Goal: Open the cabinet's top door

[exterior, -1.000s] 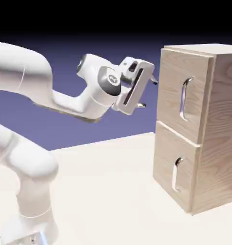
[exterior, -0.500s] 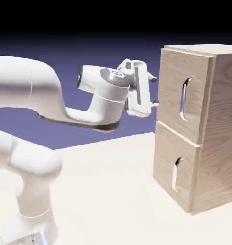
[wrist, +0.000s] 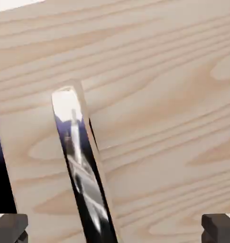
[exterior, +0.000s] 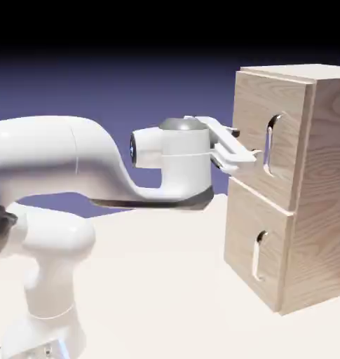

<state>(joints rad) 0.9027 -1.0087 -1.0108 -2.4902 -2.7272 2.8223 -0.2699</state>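
Observation:
The light wood cabinet [exterior: 320, 189] stands at the right of the exterior view, with both doors flush with its front. The top door [exterior: 251, 112] carries a curved silver handle [exterior: 270, 144]. My gripper [exterior: 245, 144] is open, its fingers [exterior: 253, 156] pointing at the door, just left of the handle and short of it. In the hand view the top door [wrist: 159, 95] fills the picture. The mirrored handle [wrist: 81, 175] runs slantwise left of the middle, between the two wide-apart fingertips [wrist: 10, 228] of the gripper [wrist: 114, 231]. Nothing is held.
The lower door [exterior: 246, 231] with its own silver handle [exterior: 259, 254] sits below my hand. The pale table [exterior: 165, 294] spreads under the arm. The cabinet's left edge [wrist: 3, 156] shows against a dark backdrop in the hand view.
The hand has swung around to face the cabinet and travelled right, from well short of the top door to close beside its handle. The arm has stretched out and dropped lower.

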